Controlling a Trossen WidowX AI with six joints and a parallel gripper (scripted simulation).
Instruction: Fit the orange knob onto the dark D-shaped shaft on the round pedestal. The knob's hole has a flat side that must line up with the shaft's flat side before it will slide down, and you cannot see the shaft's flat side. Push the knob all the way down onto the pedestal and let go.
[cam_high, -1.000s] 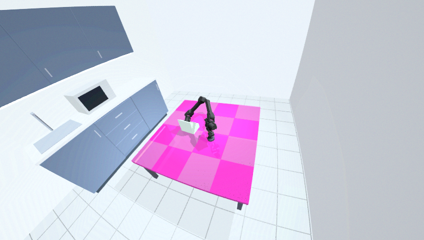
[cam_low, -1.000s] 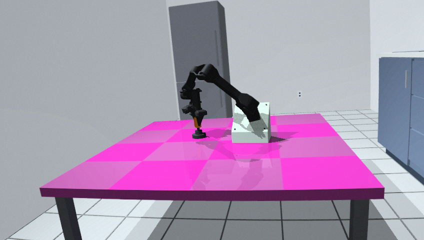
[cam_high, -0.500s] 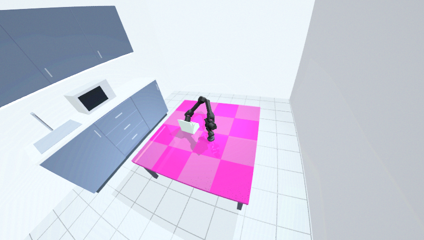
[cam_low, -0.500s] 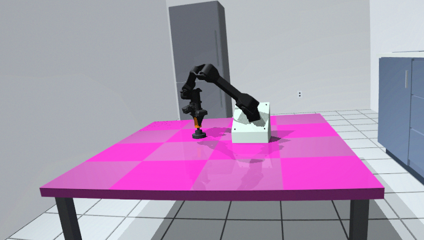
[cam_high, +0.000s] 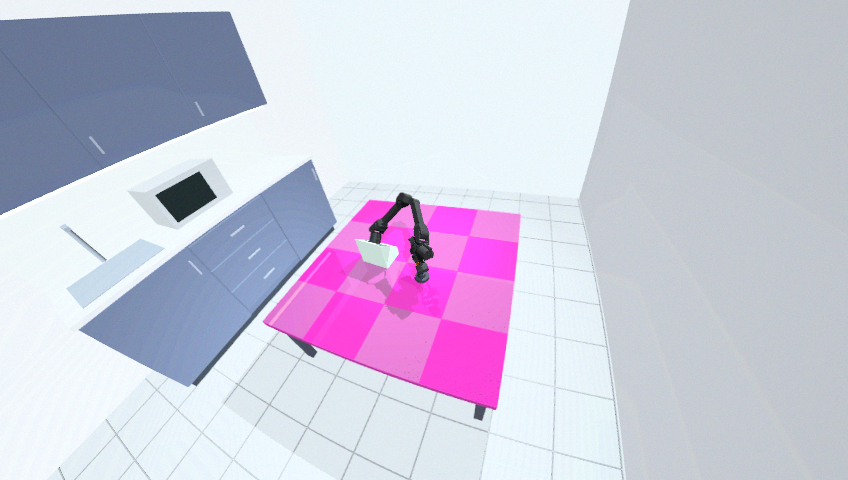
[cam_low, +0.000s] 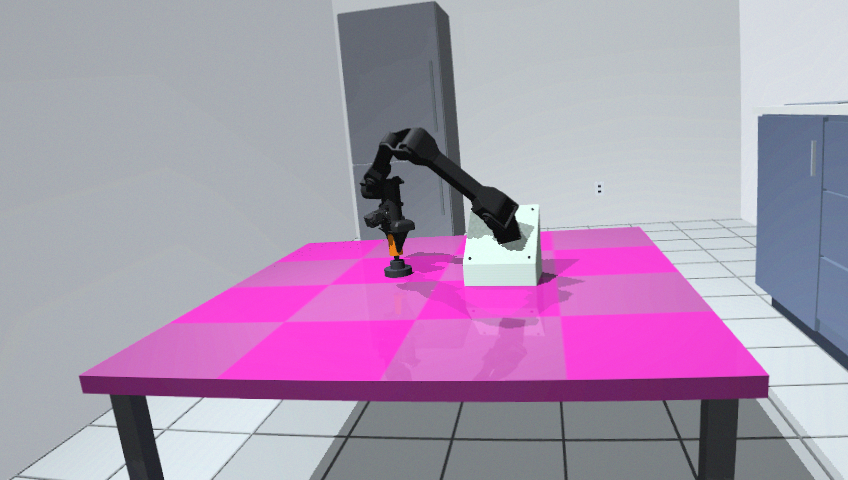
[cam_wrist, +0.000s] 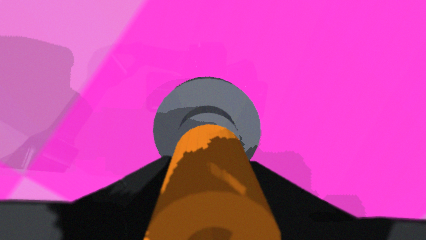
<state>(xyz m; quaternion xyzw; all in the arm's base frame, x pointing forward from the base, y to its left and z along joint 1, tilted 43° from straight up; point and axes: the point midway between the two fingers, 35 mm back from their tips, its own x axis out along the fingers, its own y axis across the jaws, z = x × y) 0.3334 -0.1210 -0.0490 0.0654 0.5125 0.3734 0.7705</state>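
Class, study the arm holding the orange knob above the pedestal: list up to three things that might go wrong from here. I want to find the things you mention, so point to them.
1. The flat sides may not match: the orange knob (cam_low: 392, 245) (cam_wrist: 210, 165) hides the shaft's top, so it could jam.
2. Pressing on a misaligned fit might make the knob slip or tilt in the gripper (cam_low: 397, 248).
3. Letting go now would be early: a gap shows between knob and round pedestal (cam_low: 398, 271) (cam_wrist: 207, 92).

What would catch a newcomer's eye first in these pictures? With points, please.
The bright pink checkered table (cam_high: 476, 297) (cam_low: 654, 350), mid-room, grabs attention first. Next comes the black arm (cam_high: 420, 217) (cam_low: 455, 172), arching from a pale, slanted block (cam_high: 376, 254) (cam_low: 499, 274). Its gripper (cam_low: 395, 245) (cam_wrist: 209, 166) holds an orange knob (cam_low: 392, 245) (cam_wrist: 210, 170) above the dark round pedestal (cam_high: 421, 277) (cam_low: 398, 271) (cam_wrist: 207, 92).
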